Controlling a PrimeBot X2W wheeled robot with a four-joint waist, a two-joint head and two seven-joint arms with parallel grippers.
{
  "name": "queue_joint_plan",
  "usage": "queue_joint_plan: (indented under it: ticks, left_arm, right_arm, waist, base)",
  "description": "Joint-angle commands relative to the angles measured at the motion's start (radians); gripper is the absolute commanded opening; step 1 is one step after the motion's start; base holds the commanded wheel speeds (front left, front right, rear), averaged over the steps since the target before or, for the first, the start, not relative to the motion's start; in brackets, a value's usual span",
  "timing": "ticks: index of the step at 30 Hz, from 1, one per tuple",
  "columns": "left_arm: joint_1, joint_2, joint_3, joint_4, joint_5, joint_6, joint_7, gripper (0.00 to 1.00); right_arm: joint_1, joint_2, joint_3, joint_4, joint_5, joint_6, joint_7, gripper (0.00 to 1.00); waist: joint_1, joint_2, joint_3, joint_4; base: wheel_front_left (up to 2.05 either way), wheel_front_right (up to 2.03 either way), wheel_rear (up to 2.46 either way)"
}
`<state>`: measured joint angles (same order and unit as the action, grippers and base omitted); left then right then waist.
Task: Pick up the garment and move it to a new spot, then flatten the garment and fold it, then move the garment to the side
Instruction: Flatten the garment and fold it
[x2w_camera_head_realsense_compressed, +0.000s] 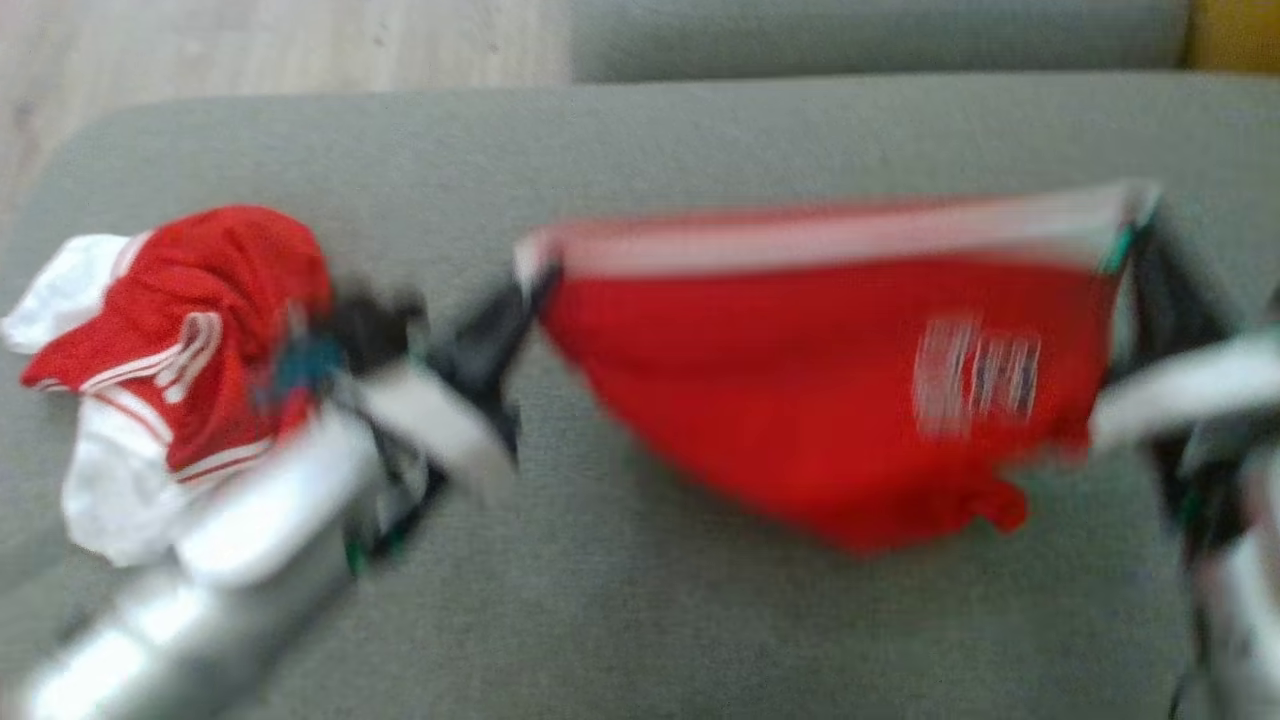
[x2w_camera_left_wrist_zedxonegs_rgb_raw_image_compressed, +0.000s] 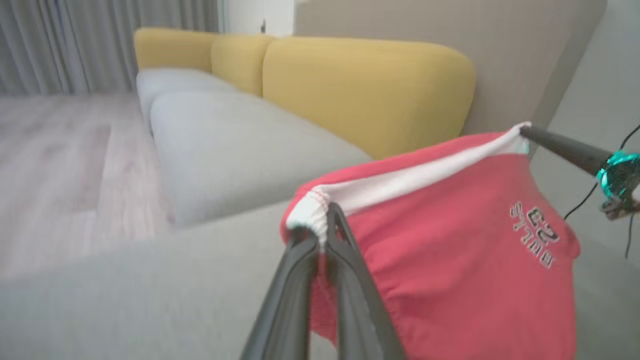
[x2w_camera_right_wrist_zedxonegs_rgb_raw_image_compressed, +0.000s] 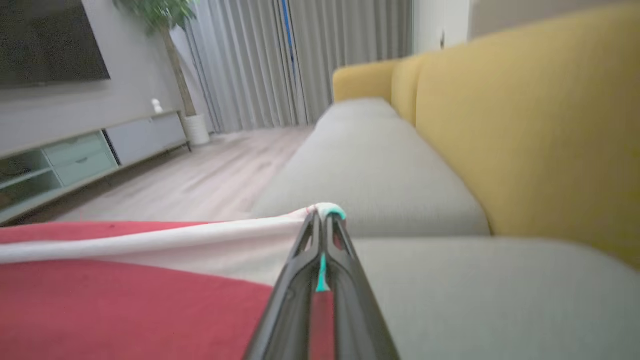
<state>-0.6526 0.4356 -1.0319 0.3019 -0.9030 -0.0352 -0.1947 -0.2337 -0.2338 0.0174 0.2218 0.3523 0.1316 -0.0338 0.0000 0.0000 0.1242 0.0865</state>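
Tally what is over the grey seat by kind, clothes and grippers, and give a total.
Red garment, stretched: 1
Red-and-white heap, crumpled: 1 (one piece or more, cannot tell)
Grippers: 2, left gripper and right gripper, jaws shut on the red garment's white band
Total: 4

We see a red cloth garment with a white side stripe (x2w_camera_head_realsense_compressed: 800, 400), soft and matt. The grey sofa cushion (x2w_camera_head_realsense_compressed: 700, 620) is a coarse, matt weave. The crumpled red-and-white cloth heap (x2w_camera_head_realsense_compressed: 180, 330) looks finely meshed. The left gripper (x2w_camera_left_wrist_zedxonegs_rgb_raw_image_compressed: 322, 220) has smooth, dull dark fingers (x2w_camera_left_wrist_zedxonegs_rgb_raw_image_compressed: 295, 295). The pale forearm shell (x2w_camera_head_realsense_compressed: 200, 590) is glossy. The yellow sofa backrest (x2w_camera_left_wrist_zedxonegs_rgb_raw_image_compressed: 370, 90) is matt fabric, and the pale floor (x2w_camera_left_wrist_zedxonegs_rgb_raw_image_compressed: 55, 165) shows wood grain.
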Motion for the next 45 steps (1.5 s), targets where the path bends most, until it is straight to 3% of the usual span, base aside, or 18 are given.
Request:
queue_joint_plan:
  ticks: [1,4,10,17,23,36,41,45]
  left_arm:
    - [-0.196,0.042,0.076,-0.001,0.031,-0.017,0.023,0.0]
    - [-0.378,0.027,0.107,0.051,0.065,-0.043,0.042,0.0]
    - [-0.681,-0.068,0.164,0.171,0.127,-0.073,-0.029,0.0]
    - [-0.705,-0.129,0.19,0.245,0.159,-0.087,-0.065,0.0]
    - [-0.462,-0.128,0.225,0.194,0.196,-0.093,-0.067,0.0]
    - [0.334,-0.096,0.352,-0.037,0.266,-0.083,-0.067,0.0]
    - [0.537,-0.073,0.377,-0.162,0.248,-0.046,-0.067,0.0]
    - [0.598,-0.065,0.38,-0.261,0.223,-0.021,-0.054,0.0]
  right_arm:
    - [-0.186,-0.054,0.001,-0.062,-0.002,-0.001,0.008,0.0]
    - [-0.369,-0.092,-0.016,-0.055,-0.018,-0.001,0.011,0.0]
    - [-0.652,-0.14,-0.038,-0.033,-0.047,-0.001,-0.022,0.0]
    - [-0.686,-0.142,-0.044,-0.046,-0.05,-0.001,-0.032,0.0]
    - [-0.445,-0.076,-0.069,-0.128,-0.007,-0.001,-0.038,0.0]
    - [0.311,0.133,-0.133,-0.421,0.02,-0.001,0.026,0.0]
    - [0.461,0.155,-0.162,-0.545,0.031,-0.001,0.057,0.0]
    - [0.486,0.161,-0.178,-0.606,0.023,-0.001,0.092,0.0]
  waist:
    - [0.0,0.0,0.073,-0.063]
    - [0.0,0.0,0.126,-0.099]
    - [0.0,0.0,0.201,-0.128]
    - [0.0,0.0,0.226,-0.124]
    - [0.0,0.0,0.221,-0.099]
    - [0.0,0.0,0.038,-0.091]
    - [0.0,0.0,0.006,-0.091]
    - [0.0,0.0,0.003,-0.08]
  base:
    - [0.0,0.0,0.0]
    - [0.0,0.0,0.0]
    - [0.0,0.0,0.0]
    - [0.0,0.0,0.0]
    - [0.0,0.0,0.0]
    - [0.0,0.0,0.0]
    - [0.0,0.0,0.0]
    - [0.0,0.0,0.0]
